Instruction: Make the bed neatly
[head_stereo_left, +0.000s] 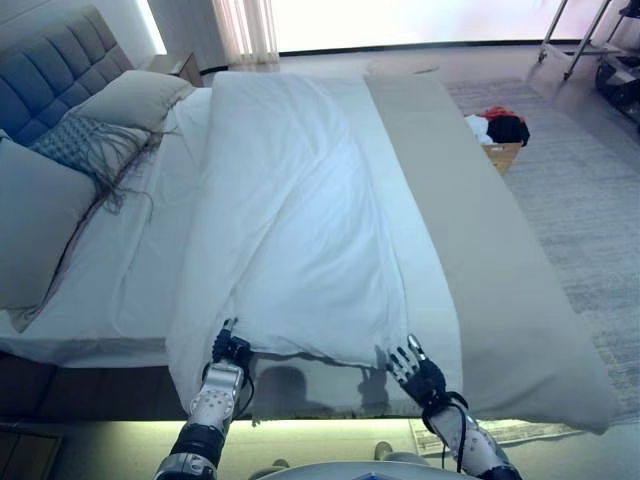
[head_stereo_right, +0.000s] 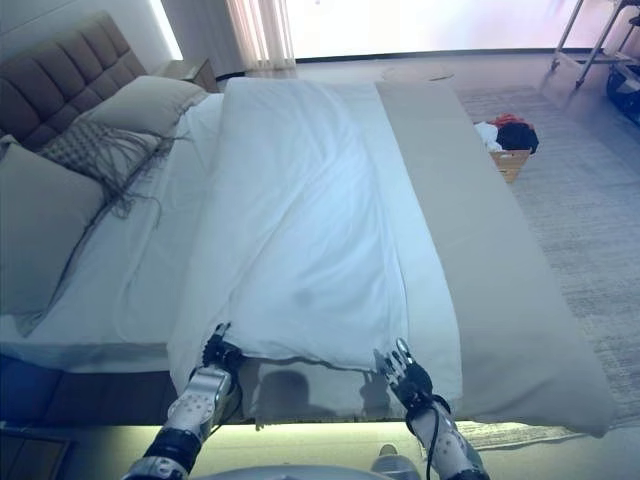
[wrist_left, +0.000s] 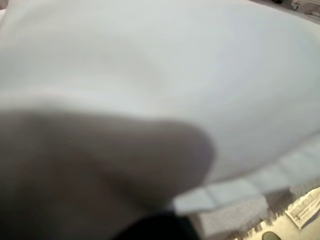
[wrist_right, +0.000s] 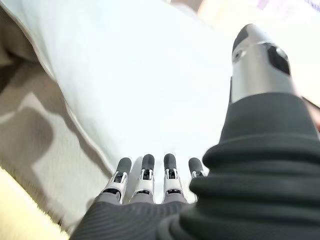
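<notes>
Between both hands at the bed's near long edge, white duvet (head_stereo_left: 300, 220) lies rumpled, bunched lengthwise, soft creased cotton over a beige sheet (head_stereo_left: 480, 230). Left hand (head_stereo_left: 230, 350) sits at the duvet's near corner, grip unclear. Right hand (head_stereo_left: 415, 370) rests fingers straight, holding nothing, just beside the duvet hem. Grey pillows (head_stereo_left: 40, 220) beyond.

A small basket (head_stereo_left: 502, 155) stands on the grey rug (head_stereo_left: 585, 215) beside the bed's far side, heaped with white, red and black clothes (head_stereo_left: 497, 125). A metal rack (head_stereo_left: 585, 40) stands in the far corner of the floor, its legs reaching the rug's edge. Pale curtains (head_stereo_left: 245, 30) hang at the bright window, and a wooden nightstand (head_stereo_left: 175, 66) sits beside the headboard.
</notes>
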